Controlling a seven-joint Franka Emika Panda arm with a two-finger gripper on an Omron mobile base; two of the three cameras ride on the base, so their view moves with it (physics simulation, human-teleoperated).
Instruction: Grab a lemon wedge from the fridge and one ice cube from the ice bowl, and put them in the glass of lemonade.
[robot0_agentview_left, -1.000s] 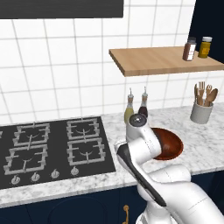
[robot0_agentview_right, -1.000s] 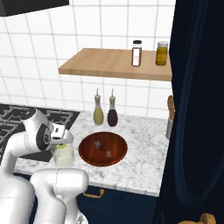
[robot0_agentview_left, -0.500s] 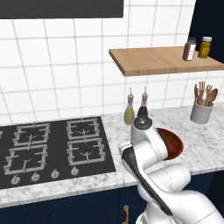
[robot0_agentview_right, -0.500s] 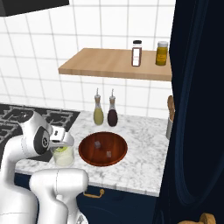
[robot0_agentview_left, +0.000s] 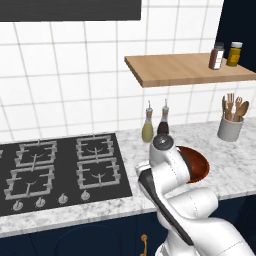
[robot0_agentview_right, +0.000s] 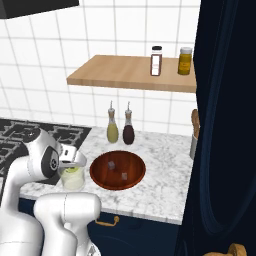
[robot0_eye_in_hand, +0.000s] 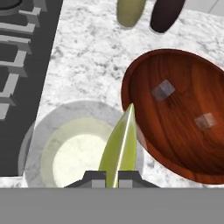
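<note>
Two small pale cubes (robot0_eye_in_hand: 163, 90) lie apart inside the bowl (robot0_eye_in_hand: 144, 74), a wide shallow round dish of glossy reddish-brown wood with visible grain. The gripper (robot0_eye_in_hand: 112, 177) is clamped on the wedge (robot0_eye_in_hand: 119, 151), a slim, pointed yellow-green piece with a smooth skin and a pale edge, and it hangs right over the glass (robot0_eye_in_hand: 39, 131). The glass is a short clear round tumbler with cloudy pale yellow liquid, standing just beside the bowl on the surface (robot0_eye_in_hand: 87, 57), which is white marble with grey veins. In the right base view the gripper (robot0_agentview_right: 73, 161) sits above the glass (robot0_agentview_right: 73, 179), next to the bowl (robot0_agentview_right: 100, 176). Two slim bottles (robot0_agentview_right: 113, 129) stand behind the bowl, near a black hob (robot0_agentview_left: 60, 170) with grey grates.
</note>
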